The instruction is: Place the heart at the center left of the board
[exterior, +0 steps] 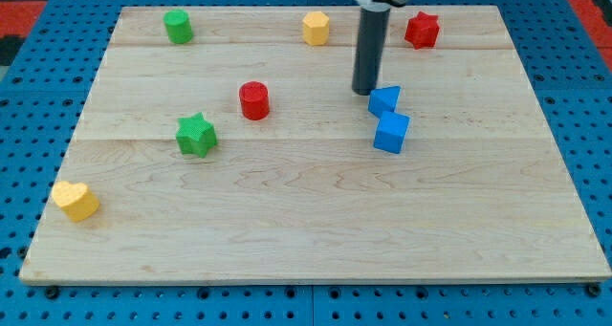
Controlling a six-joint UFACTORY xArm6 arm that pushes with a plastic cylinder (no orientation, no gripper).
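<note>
The yellow heart (75,200) lies near the board's left edge, toward the view's bottom left. My tip (364,91) rests on the board right of centre in the upper half, far from the heart. It stands just left of a blue block (384,100), touching or almost touching it. A blue cube (391,132) lies just below that block.
A red cylinder (253,100) and a green star (196,135) lie between my tip and the heart. A green cylinder (177,26), a yellow hexagonal block (316,28) and a red star (422,30) line the top edge of the wooden board (306,230).
</note>
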